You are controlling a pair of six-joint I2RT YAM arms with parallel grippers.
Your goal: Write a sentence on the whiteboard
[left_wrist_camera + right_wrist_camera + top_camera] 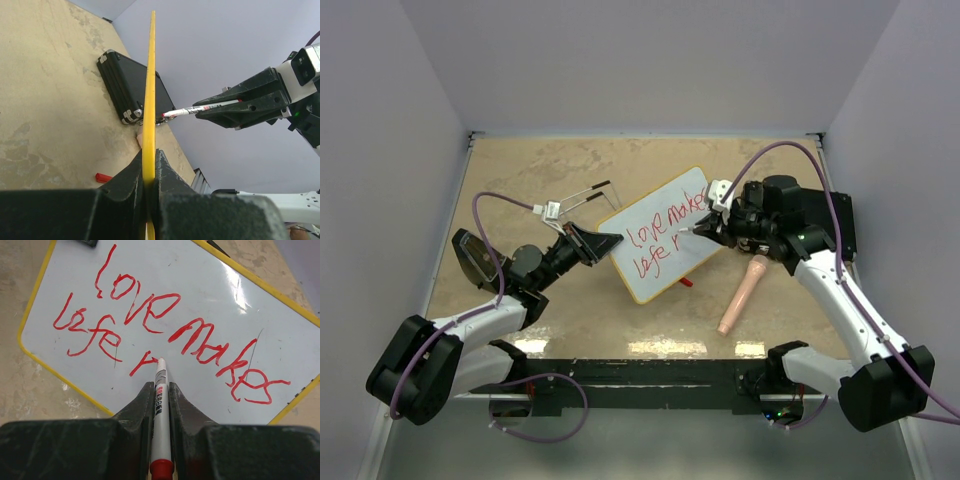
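Tan, mottled table (pixel 520 180) fills the floor of a plain white-walled booth, and the whiteboard (pixel 650 283) sits near its middle, slightly right of centre and turned at a slant. The left gripper (pixel 610 241) is pressed together on the board's left edge, its fingers (pixel 135 175) pinching the yellow rim. That probably steadies the board against the pressure of writing and angles its face toward the other arm.

The sentence (pixel 660 235) is in red, in two lines: "love makes" above, "life r" below, so the last word looks barely begun.

The right gripper (pixel 160 390) pinches a white marker (pixel 160 405) lengthwise between its jaws. The tip rests at the end of the "r", which suits continuing that word. The marker's barrel carries a small red-printed label, too fine to read.

Just near of the board lies a small red cap (pixel 686 282), probably the marker's own. To the right of it lies a pinkish handle-shaped object (pixel 740 295). A black case (pixel 125 85) lies at the far right.
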